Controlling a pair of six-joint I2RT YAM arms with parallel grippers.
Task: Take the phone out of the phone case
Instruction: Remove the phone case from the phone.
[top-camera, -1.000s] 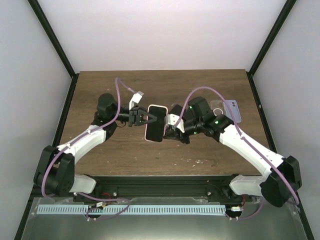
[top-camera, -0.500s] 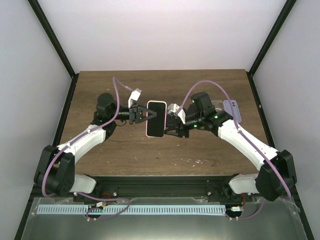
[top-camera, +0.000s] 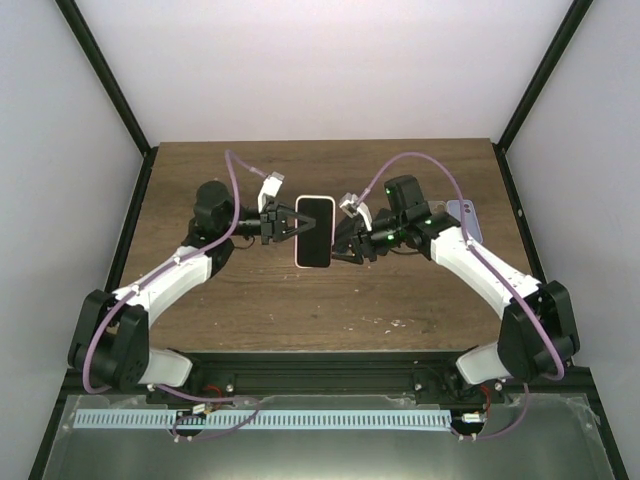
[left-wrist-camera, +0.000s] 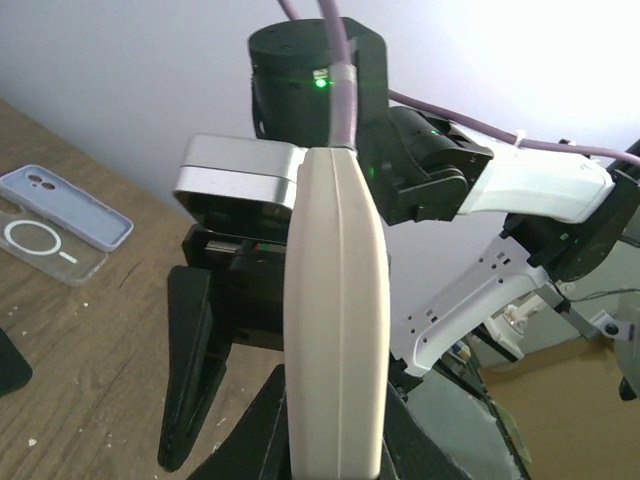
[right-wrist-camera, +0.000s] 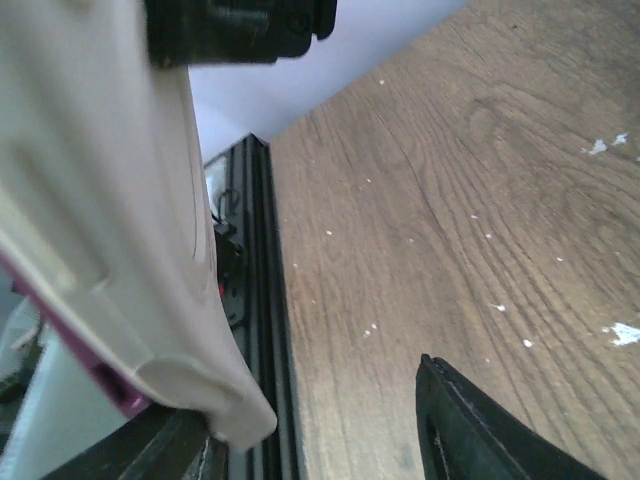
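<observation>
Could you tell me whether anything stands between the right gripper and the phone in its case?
Nothing visible does: the right gripper is open right beside the phone, at its right edge, while the left gripper clamps the opposite edge.

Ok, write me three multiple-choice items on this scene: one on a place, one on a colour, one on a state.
1. Where on the table do the clear case and the lilac case lie?
A. by its left edge
B. by its right edge
C. between the arm bases

2. What colour is the phone case around the phone?
A. bright green
B. black
C. pale cream

3. How is the left hand?
A. shut on the phone's edge
B. wide open over bare wood
C. out of view

Answers:
1 B: the top view shows both spare cases side by side near the right edge.
2 C: the left wrist view shows the case's side as pale cream.
3 A: its fingers pinch the phone's left edge.
</observation>
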